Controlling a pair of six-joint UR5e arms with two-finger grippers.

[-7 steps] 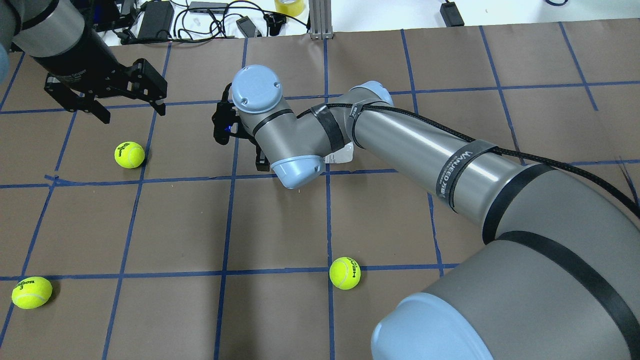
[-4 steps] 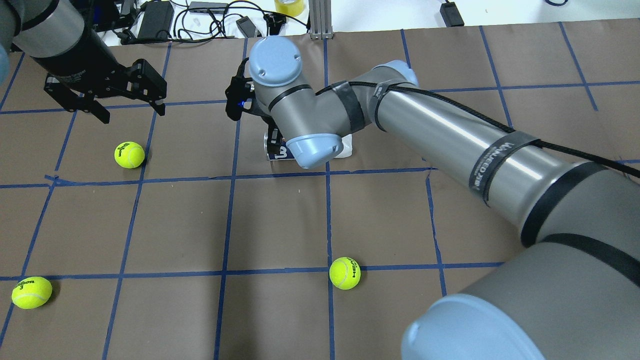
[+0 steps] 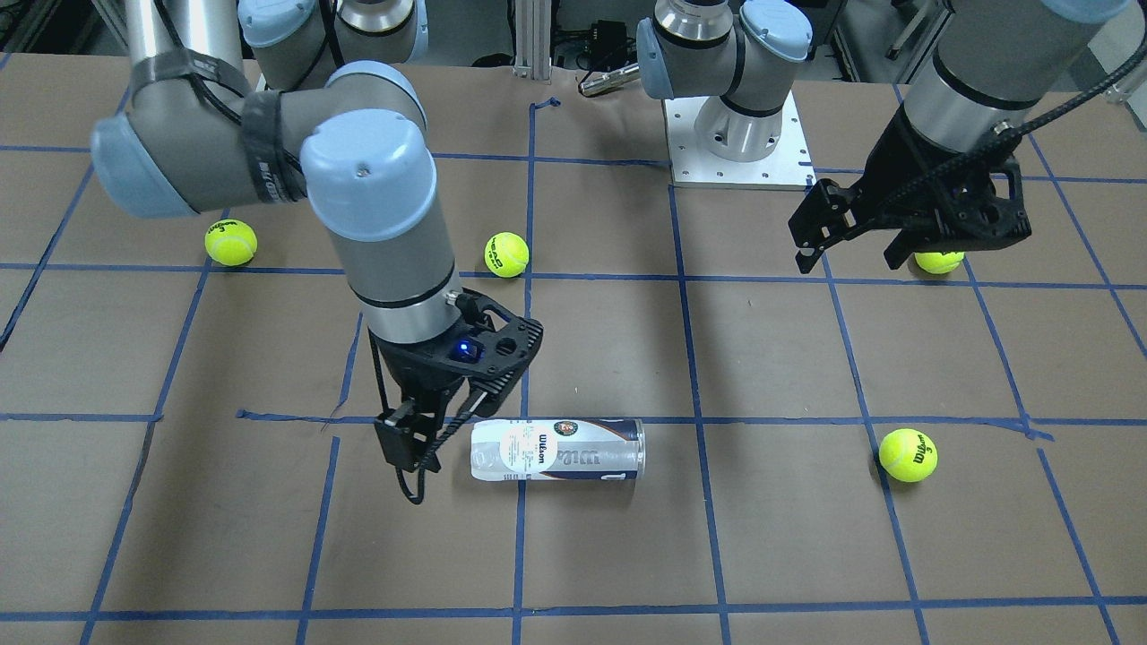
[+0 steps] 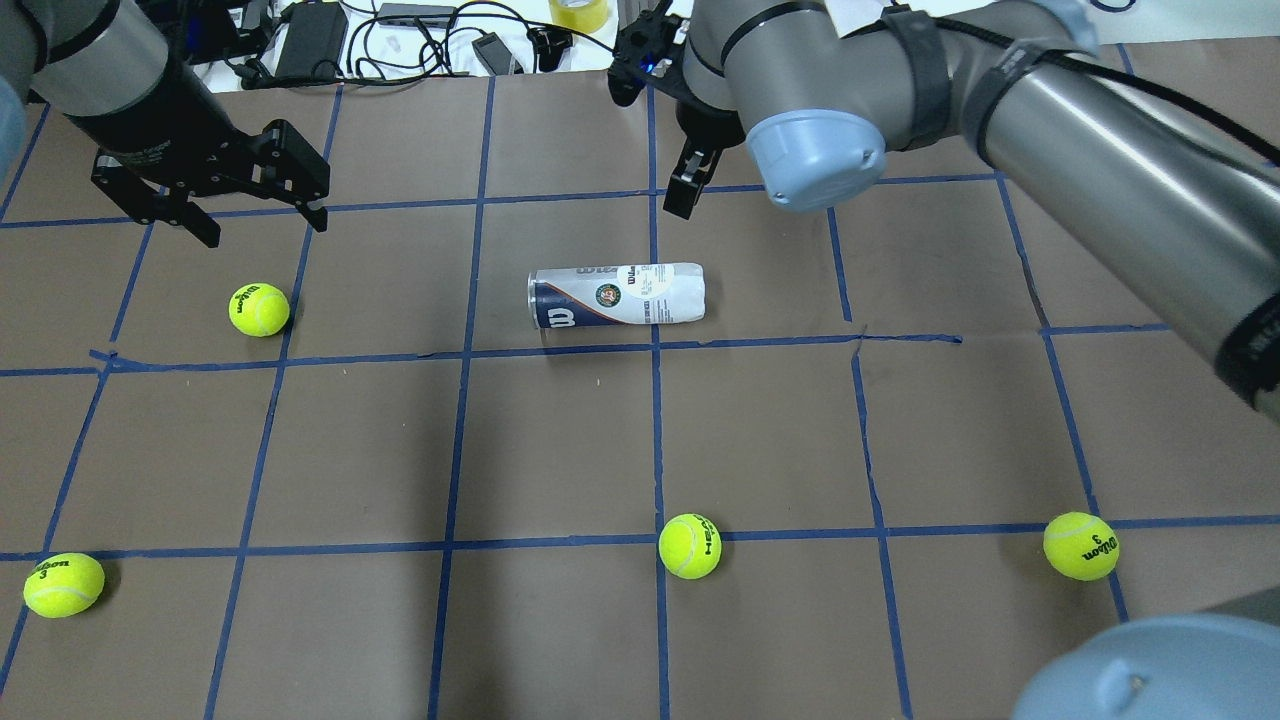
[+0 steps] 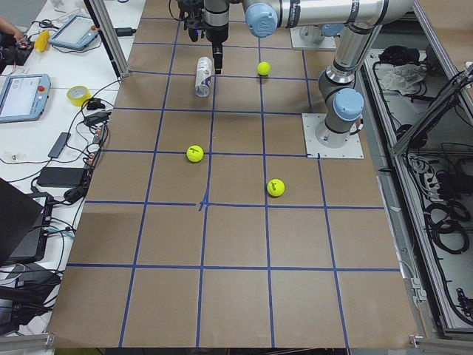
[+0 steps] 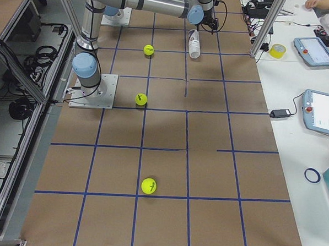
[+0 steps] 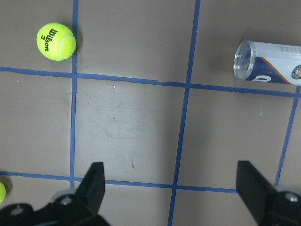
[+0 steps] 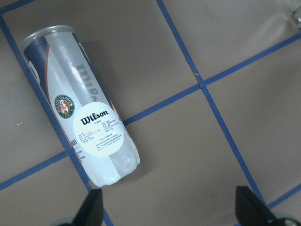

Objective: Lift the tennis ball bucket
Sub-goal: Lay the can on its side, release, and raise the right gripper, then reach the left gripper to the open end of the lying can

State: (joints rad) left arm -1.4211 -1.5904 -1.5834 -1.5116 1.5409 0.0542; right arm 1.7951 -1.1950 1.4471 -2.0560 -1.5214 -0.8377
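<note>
The tennis ball bucket is a clear Wilson can with a white round label and a navy band. It lies on its side on the brown table, empty, and also shows in the front view and the right wrist view. Its open mouth faces the robot's left. My right gripper is open and empty. It hangs above the table just off the can's closed end, not touching it. My left gripper is open and empty, well to the can's left.
Several yellow-green tennis balls lie on the table, one below the left gripper, one near the front middle, one at the front right. Cables and chargers lie past the far edge.
My right arm has lifted and swung away toward the far right, uncovering the can. The can stays lying in the same place. The left gripper has not moved.
</note>
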